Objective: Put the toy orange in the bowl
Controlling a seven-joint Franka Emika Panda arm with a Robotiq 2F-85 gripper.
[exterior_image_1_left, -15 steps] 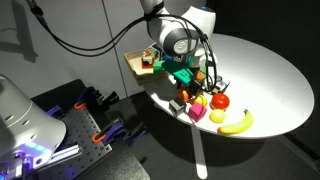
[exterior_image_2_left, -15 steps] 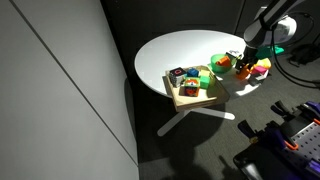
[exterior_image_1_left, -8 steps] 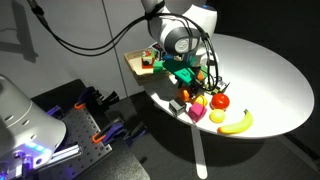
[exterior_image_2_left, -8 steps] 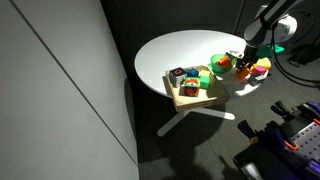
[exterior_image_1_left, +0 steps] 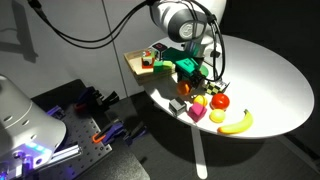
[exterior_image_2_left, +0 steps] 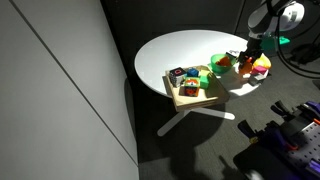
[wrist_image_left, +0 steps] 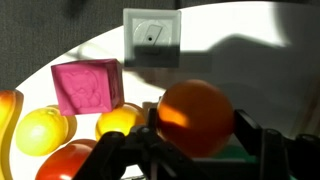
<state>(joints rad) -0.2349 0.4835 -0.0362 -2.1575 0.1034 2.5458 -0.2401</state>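
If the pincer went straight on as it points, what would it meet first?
Holding the toy orange, the pincer would likely reach the green bowl or the white table beside it; depth is unclear.

We locate the tray (exterior_image_2_left: 200, 99) at the table (exterior_image_2_left: 175, 50) edge, the bowl (exterior_image_2_left: 218, 65) just beside it. In the wrist view, the toy orange (wrist_image_left: 195, 110) sits between the gripper (wrist_image_left: 197, 123) fingers, the block (wrist_image_left: 88, 87) to its left on the table.

Plain orange toy orange (wrist_image_left: 195, 118), black jaws, pink block (wrist_image_left: 88, 87) at its ten o'clock, yellow fruit (wrist_image_left: 40, 131), red fruit (wrist_image_left: 70, 162), bright green bowl (exterior_image_2_left: 217, 64), yellow banana (exterior_image_1_left: 237, 123), white table (exterior_image_1_left: 265, 60), tan tray (exterior_image_2_left: 192, 99)
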